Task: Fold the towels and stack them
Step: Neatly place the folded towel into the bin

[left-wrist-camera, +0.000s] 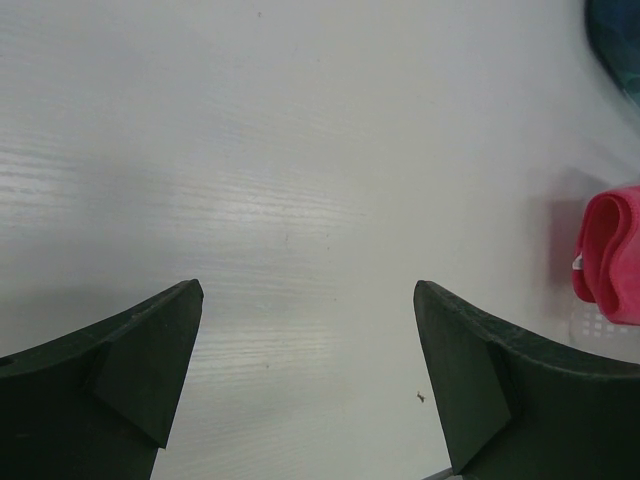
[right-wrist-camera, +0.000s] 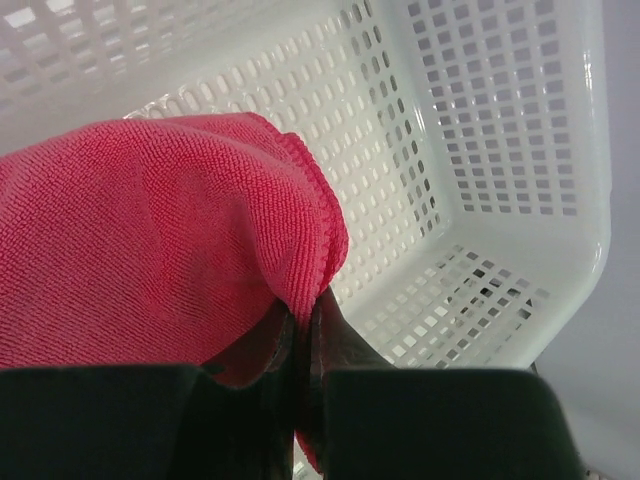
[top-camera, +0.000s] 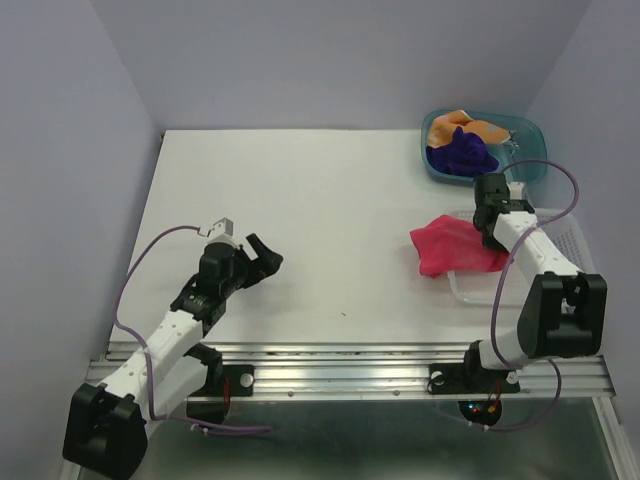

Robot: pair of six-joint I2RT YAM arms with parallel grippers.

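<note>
The pink-red towel (top-camera: pixel 452 246) hangs bunched over the left rim of the white basket (top-camera: pixel 560 240), and my right gripper (top-camera: pixel 492 232) is shut on its right edge. In the right wrist view the pink-red towel (right-wrist-camera: pixel 150 240) fills the left side, pinched at my right gripper (right-wrist-camera: pixel 305 315) over the white basket (right-wrist-camera: pixel 500 150). The dark purple towel (top-camera: pixel 462 152) and the orange towel (top-camera: pixel 462 126) lie crumpled in the teal bin (top-camera: pixel 525 165). My left gripper (top-camera: pixel 265 258) stands open over bare table, nothing between its fingers (left-wrist-camera: pixel 150 350). The pink-red towel (left-wrist-camera: pixel 612 255) shows at the left wrist view's right edge.
The white table (top-camera: pixel 300 220) is walled by pale panels at the back and both sides. The teal bin sits at the back right corner, the white basket just in front of it at the right edge. A metal rail (top-camera: pixel 350 370) runs along the near edge.
</note>
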